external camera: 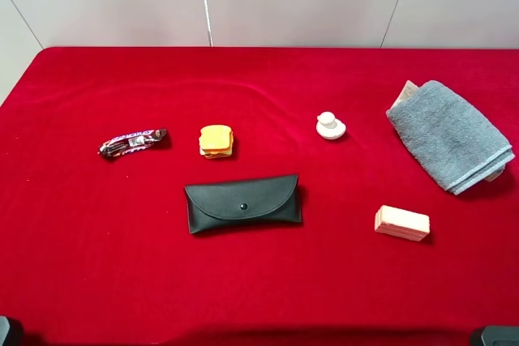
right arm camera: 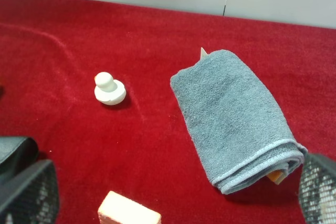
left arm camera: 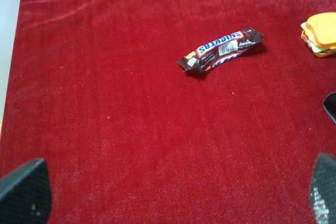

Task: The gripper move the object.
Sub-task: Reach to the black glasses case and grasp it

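Glasses case (external camera: 243, 204) lies flat on the red table (external camera: 81, 265), well apart from the left gripper (left arm camera: 173, 192) and right gripper (right arm camera: 173, 192), both spread wide; its low profile may defeat a grasp, or the dark candy bar (external camera: 133, 142) be mistaken for it.

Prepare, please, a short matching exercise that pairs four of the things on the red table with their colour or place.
Column one:
1. glasses case
2. candy bar
3. towel
4. knob

Column two:
A. grey and folded, farthest right in the high view
B. small and white
C. flat and black, with a snap button, near the middle
D. dark wrapper, farthest left in the high view

Pairs: 1-C, 2-D, 3-A, 4-B.
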`<state>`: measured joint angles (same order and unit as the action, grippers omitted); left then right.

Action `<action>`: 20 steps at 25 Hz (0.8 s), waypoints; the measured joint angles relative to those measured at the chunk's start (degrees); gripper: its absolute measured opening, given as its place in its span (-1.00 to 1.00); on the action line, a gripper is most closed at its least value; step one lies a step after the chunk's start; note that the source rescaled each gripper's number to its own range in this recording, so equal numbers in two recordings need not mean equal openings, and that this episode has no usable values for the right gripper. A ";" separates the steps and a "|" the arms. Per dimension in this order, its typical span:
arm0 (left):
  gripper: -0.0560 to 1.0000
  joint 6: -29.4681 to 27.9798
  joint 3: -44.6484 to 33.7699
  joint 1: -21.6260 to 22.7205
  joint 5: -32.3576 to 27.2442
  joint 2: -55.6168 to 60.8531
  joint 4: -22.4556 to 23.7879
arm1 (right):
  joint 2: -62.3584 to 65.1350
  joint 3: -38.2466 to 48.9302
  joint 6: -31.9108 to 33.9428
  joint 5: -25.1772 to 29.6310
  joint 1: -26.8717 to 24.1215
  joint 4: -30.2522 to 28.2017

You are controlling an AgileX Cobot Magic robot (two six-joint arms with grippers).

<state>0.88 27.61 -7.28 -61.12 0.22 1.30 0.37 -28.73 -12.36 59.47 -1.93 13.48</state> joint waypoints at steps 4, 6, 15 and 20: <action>1.00 0.00 0.00 0.00 0.00 0.00 0.00 | 0.00 0.00 0.00 0.00 0.00 0.00; 1.00 0.00 0.00 0.00 0.00 0.00 0.00 | 0.00 0.00 0.00 0.00 0.00 0.00; 1.00 0.00 0.00 0.00 0.00 0.00 0.00 | 0.00 0.00 0.00 0.00 0.00 0.00; 1.00 0.00 0.00 0.00 0.00 0.00 0.00 | 0.00 0.00 0.00 0.00 0.00 0.11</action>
<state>0.88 27.61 -7.28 -61.12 0.22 1.30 0.37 -28.73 -12.36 59.47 -1.93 13.59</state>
